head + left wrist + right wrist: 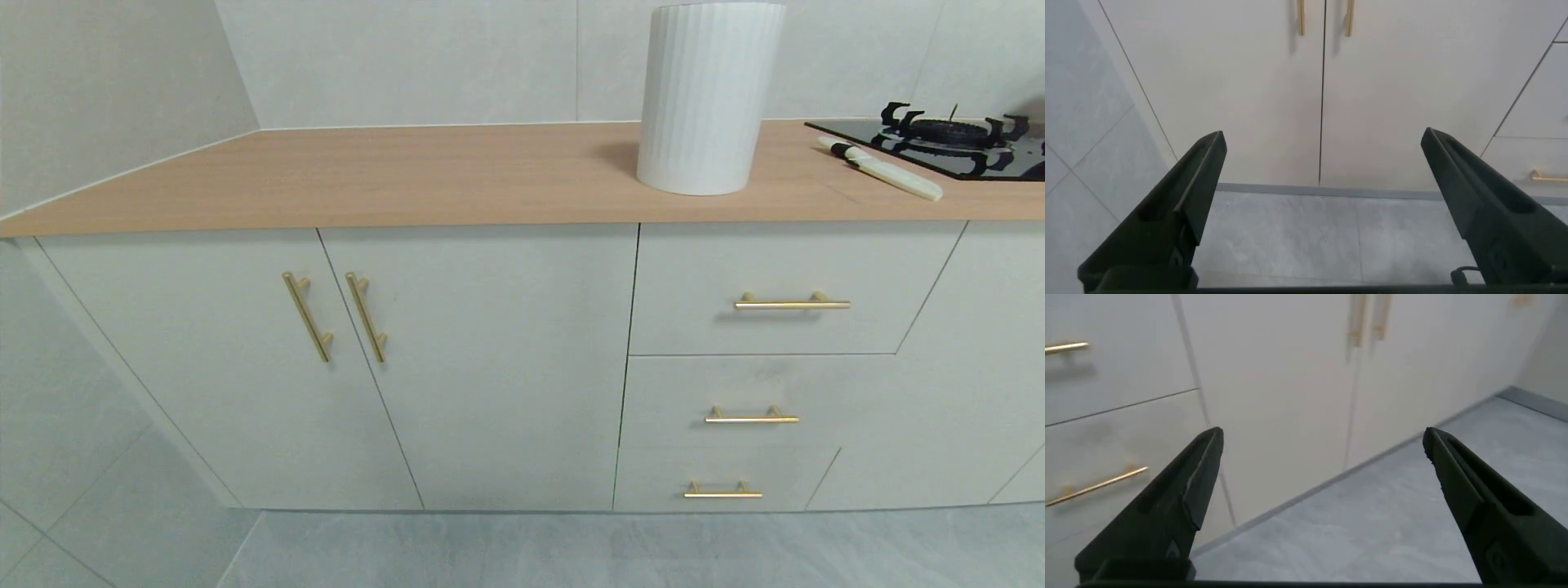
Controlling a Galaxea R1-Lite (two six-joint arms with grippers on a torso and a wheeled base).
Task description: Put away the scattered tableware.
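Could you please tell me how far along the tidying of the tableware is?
Done: nothing visible; the knife lies on the countertop beside the stove, and the three drawers are shut. In hand: nothing; the left gripper and right gripper are open and empty, low before the cabinet doors. Left: picking up the knife and stowing it, perhaps in the white ribbed container.

Matt wood-grain counter [408,175]; ribbed matt white canister [706,98]; smooth cream knife [883,171]; glossy black hob [853,132]; smooth pale cabinet doors [490,367] with shiny brass-coloured metal handles [792,304]; matt grey floor tiles [571,555]
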